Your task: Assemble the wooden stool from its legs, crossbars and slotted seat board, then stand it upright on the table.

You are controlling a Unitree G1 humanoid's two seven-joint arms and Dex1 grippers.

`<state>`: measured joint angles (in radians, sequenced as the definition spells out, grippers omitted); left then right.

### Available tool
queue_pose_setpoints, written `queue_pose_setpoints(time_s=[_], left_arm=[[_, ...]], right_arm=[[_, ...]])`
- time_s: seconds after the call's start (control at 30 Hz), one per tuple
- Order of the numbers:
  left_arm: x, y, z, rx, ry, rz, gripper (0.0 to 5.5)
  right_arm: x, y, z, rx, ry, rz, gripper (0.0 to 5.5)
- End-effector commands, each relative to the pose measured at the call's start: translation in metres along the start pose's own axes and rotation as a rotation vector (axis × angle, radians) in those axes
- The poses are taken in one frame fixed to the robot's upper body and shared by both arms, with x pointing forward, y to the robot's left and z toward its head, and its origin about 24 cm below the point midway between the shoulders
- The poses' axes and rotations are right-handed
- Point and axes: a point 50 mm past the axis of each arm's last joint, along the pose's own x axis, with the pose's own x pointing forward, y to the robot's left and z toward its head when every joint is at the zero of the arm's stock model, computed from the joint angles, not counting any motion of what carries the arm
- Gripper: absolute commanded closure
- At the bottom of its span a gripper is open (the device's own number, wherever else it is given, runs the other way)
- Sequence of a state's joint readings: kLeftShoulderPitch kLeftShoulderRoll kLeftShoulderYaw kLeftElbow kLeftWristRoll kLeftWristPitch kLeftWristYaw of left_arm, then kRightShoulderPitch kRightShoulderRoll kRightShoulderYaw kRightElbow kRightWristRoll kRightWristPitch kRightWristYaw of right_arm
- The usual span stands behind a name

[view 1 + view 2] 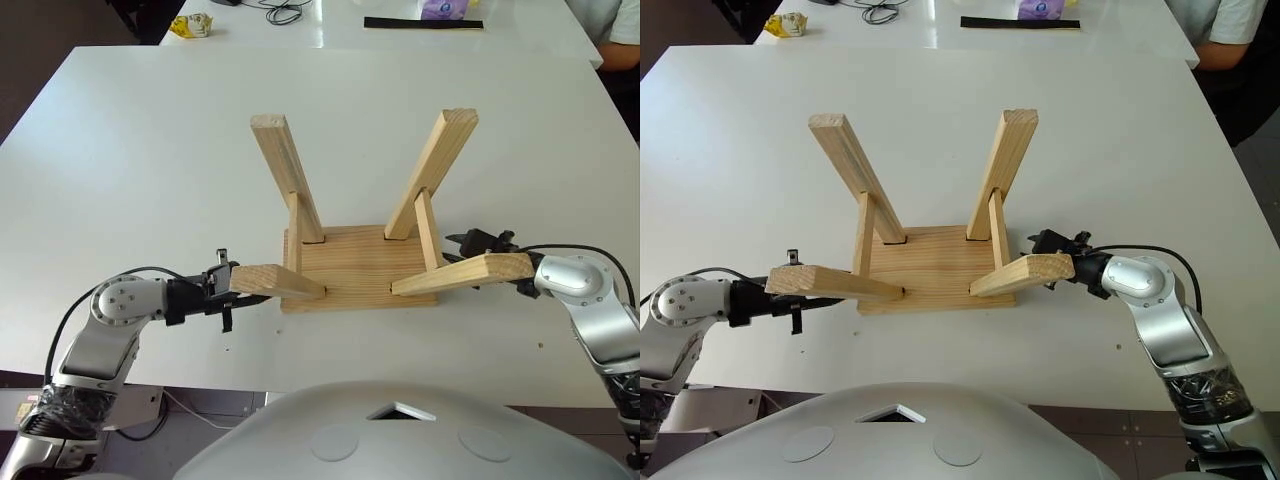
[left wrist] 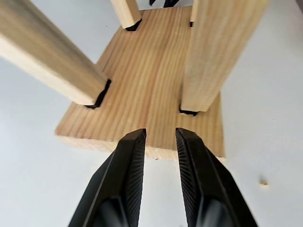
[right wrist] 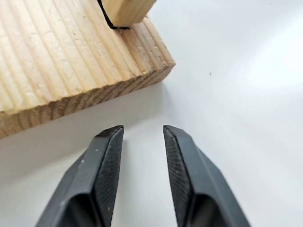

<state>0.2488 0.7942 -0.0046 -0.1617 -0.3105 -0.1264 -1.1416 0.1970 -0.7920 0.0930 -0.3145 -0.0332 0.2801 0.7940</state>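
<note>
Four legs [image 1: 287, 165] splay upward and outward from the seat board [image 1: 355, 262], which lies flat on the white table [image 1: 130, 150] with the stool upside down. Two thin crossbars [image 1: 297, 232] run between the legs on either side. The left claw [image 2: 160, 137] is low at the board's left edge, under the overhanging near-left leg. Its two black fingers [image 2: 130, 161] are spread a little with nothing between them. Their tips reach the board's edge, but contact cannot be confirmed. The right claw [image 3: 142, 130] lies off the board's right edge, beneath the near-right leg, its fingers likewise parted and empty. Its tips are just short of the board's corner, with bare table beneath them. The wood looks solid, stiff and dry, probably light to moderate in weight, and its raw grain should give the ribbed pads fair grip. The weak points are probably the joints, as the legs appear only pushed into dark slots. Pulling on a leg far from its socket may therefore lever it loose. A safer hold is likely the board's two opposite edges, or each leg close to its slot. The stool could then be turned over as one piece, with both sides raised evenly so that the splayed legs do not catch on the table.
</note>
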Motion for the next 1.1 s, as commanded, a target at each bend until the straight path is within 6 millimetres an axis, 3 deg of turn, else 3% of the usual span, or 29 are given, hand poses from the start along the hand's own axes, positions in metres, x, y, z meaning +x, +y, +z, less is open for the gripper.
queue_pose_setpoints(time_s=[0.03,0.13,0.23,0.47,0.83,1.1], left_arm=[[-0.018,0.007,0.011,0.022,0.004,0.043,4.34],[-0.034,-0.006,0.013,-0.014,0.031,0.038,4.34],[-0.04,-0.02,0.007,-0.052,0.041,0.055,4.34],[-0.03,-0.032,-0.006,-0.063,0.073,0.095,5.12],[-0.012,-0.055,-0.026,0.141,0.14,0.051,5.12],[-0.001,-0.065,-0.039,0.151,0.109,0.118,5.12]], right_arm=[[-0.023,0.006,-0.008,0.04,0.034,0.026,3.96],[-0.041,0.012,-0.014,0.094,0.052,0.058,3.96],[-0.05,0.019,-0.015,0.122,0.047,0.079,4.38],[-0.039,0.034,-0.008,0.139,0.01,0.098,5.44],[-0.026,0.045,-0.002,0.137,-0.019,0.126,5.47],[-0.018,0.067,0.002,0.172,-0.047,0.174,5.47]])
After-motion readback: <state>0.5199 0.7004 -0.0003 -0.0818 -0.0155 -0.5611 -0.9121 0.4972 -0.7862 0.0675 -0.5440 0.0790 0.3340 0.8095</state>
